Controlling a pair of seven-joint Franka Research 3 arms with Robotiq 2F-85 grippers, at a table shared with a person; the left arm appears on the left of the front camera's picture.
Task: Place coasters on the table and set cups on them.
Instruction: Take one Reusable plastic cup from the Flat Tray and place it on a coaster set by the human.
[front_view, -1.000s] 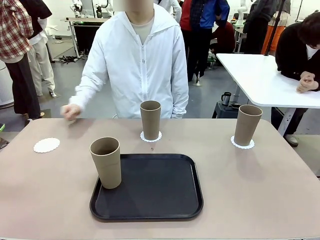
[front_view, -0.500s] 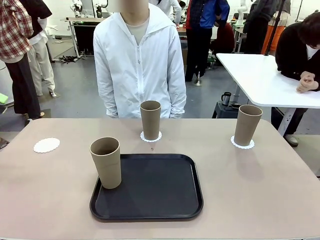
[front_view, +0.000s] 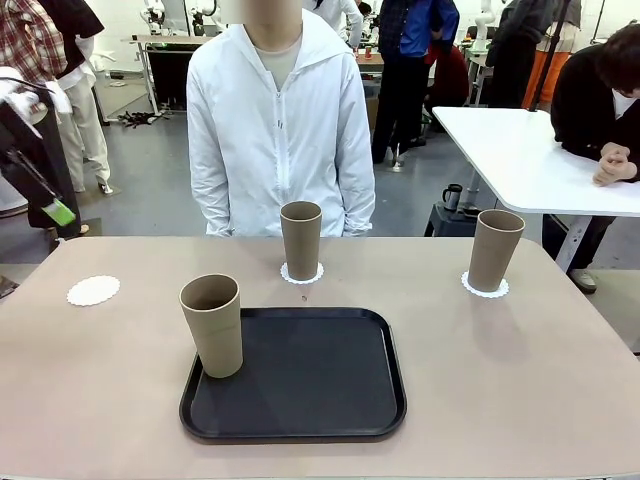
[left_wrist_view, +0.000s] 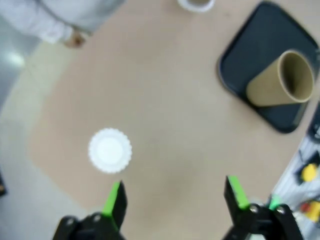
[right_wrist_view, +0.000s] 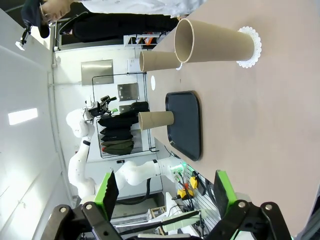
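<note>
Two cups are done. The middle cup (front_view: 301, 238) stands on the middle coaster (front_view: 317, 275), and the right cup (front_view: 495, 248) stands on the right coaster (front_view: 502, 290). Both are on the far side of the surface (front_view: 520, 380), near the person (front_view: 283, 120).

The third cup (front_view: 212, 325) stands upright on the black tray (front_view: 320, 380), close to its left rim. It is not on a coaster yet. The bare coaster (front_view: 93, 290) lies flat at the far left, well apart from the tray — an open spot for that last cup.

The left end effector (left_wrist_view: 174, 184) hangs up above the left end of the surface, near the bare coaster. Its fingers are spread wide apart and hold nothing. I think it is there to fetch the third cup.

The right end effector (right_wrist_view: 165, 175) is spread wide too and empty — it looks along the surface from the right, out of the way.
</note>
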